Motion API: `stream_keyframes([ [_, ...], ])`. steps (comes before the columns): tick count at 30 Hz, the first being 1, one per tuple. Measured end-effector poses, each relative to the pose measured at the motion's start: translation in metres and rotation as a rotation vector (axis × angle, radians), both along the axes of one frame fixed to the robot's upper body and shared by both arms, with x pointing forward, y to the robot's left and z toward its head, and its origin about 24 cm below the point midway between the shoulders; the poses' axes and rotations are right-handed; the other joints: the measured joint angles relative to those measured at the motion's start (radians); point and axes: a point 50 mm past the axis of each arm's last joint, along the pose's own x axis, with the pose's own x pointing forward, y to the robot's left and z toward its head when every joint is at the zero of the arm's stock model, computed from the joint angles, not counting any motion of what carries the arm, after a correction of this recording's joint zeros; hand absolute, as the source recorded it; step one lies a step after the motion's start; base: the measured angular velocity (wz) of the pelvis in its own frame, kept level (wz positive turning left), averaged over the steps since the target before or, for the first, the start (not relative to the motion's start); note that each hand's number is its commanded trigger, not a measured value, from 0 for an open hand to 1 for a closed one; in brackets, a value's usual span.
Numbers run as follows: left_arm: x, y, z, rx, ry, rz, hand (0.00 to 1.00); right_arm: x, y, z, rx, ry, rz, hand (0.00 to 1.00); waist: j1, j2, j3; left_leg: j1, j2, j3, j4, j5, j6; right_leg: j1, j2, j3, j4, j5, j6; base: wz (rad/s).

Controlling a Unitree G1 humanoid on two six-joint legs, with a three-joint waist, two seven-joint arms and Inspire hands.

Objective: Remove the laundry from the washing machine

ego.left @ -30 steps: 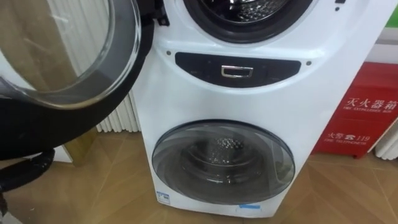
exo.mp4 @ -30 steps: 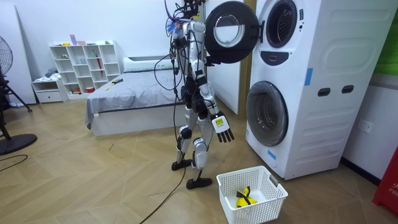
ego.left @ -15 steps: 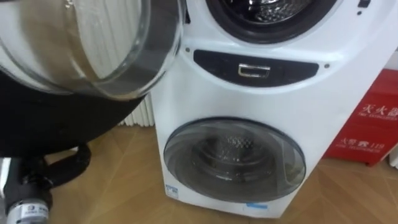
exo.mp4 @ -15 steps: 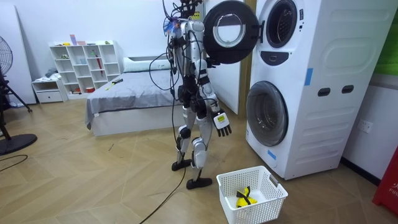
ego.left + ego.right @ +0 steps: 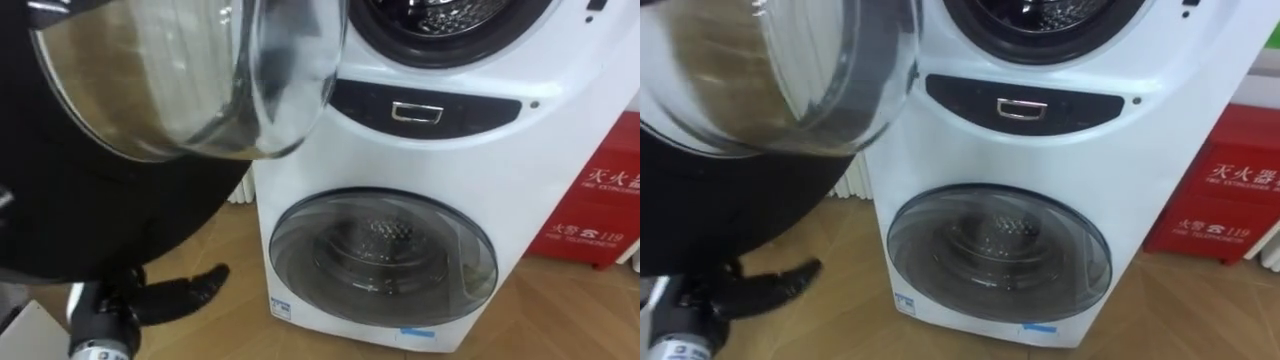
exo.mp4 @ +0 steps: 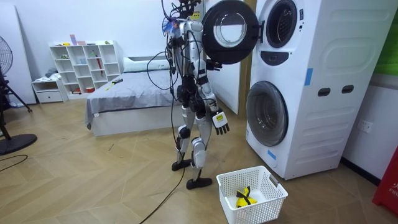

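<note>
Drum (image 5: 440, 14) stands open well above left hand (image 5: 180, 292).

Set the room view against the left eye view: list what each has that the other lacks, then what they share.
Room view's own: a white basket on the floor holding a yellow-and-black item, the bed, a shelf unit, and the robot standing by the open upper door. Left eye view's own: the metal drum behind the shut lower door and the small display. Shared: the stacked washing machine, that open door and the left robot hand, fingers straight, holding nothing.
</note>
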Motion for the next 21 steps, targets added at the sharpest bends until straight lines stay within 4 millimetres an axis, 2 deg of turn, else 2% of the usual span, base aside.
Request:
stream_keyframes([
  [5,0.0,-0.023,-0.003,-0.015,0.005,-0.162,0.0,0.001,0.002,0.0,-0.013,0.001,0.004,0.0,-0.011,0.002,0.0004,-0.001,0.0,0.0,-0.003,0.0,0.0,0.0,0.002,0.001,-0.003,0.001,0.0,0.0],
  [10,-0.003,-0.054,0.0,-0.011,-0.02,-0.339,0.0,0.009,0.006,0.0,-0.035,-0.002,0.051,0.0,-0.052,0.006,-0.0008,0.005,0.0,0.017,-0.009,0.0,0.0,0.001,0.003,0.015,-0.002,0.001,0.002,-0.1],
  [15,-0.002,-0.07,0.003,-0.028,-0.035,-0.437,0.0,0.013,0.008,0.0,-0.036,-0.002,0.068,0.0,-0.075,0.005,-0.0011,0.01,0.0,0.031,-0.009,0.0,0.0,-0.002,0.005,0.034,-0.003,0.001,0.002,-0.12],
  [21,-0.004,-0.104,0.006,0.008,-0.06,-0.653,0.0,0.016,0.011,0.0,-0.034,0.001,0.105,0.0,-0.077,-0.005,0.0023,0.034,0.001,0.07,-0.015,0.0,0.0,0.002,0.008,0.066,-0.003,0.001,0.002,-0.19],
])
